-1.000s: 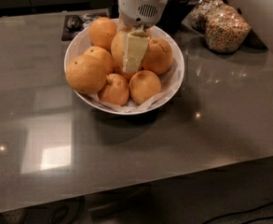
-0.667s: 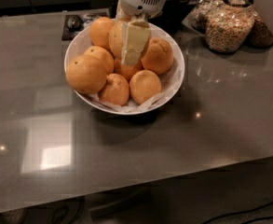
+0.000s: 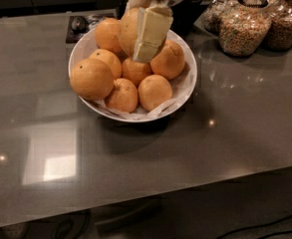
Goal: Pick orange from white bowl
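Matt cream tool [image 3: 148, 33] over paper-lined bowl [image 3: 81, 49]

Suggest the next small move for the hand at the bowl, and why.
Probably a short straight lift. The hand holds an orange just above the pile in the white bowl, other oranges close beneath; rising vertically should clear them without knocking any out.

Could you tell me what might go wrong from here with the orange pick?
1. The tool grips an orange just above a heaped pile in the white bowl; lifting could nudge neighbours, and the front-left orange at the rim might roll out.
2. The glass jars stand close beside the bowl; a sideways swing might hit them.
3. The crumpled paper liner might snag and shift.
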You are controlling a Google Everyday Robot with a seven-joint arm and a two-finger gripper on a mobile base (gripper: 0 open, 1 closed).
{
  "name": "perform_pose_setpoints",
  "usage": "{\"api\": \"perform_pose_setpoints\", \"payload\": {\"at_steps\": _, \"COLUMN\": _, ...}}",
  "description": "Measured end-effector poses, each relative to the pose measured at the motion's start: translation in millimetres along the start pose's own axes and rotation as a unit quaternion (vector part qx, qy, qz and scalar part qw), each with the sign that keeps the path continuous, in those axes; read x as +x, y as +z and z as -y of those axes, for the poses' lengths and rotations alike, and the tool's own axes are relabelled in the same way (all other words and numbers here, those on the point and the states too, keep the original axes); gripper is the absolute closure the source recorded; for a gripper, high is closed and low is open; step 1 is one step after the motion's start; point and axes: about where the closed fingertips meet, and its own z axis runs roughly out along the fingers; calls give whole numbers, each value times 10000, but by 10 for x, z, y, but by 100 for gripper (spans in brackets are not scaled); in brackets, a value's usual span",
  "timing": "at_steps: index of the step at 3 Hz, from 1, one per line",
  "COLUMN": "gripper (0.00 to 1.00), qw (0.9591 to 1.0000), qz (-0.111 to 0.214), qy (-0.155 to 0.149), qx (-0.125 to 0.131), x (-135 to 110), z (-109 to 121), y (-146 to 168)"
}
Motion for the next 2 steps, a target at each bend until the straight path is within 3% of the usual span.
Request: {"api": "perform_pose_setpoints", "payload": {"at_steps": 2, "gripper": 100, "qw": 9991, "qz": 362, "qy": 141, "qx": -170, "x": -109, "z": -382, "y": -170}}
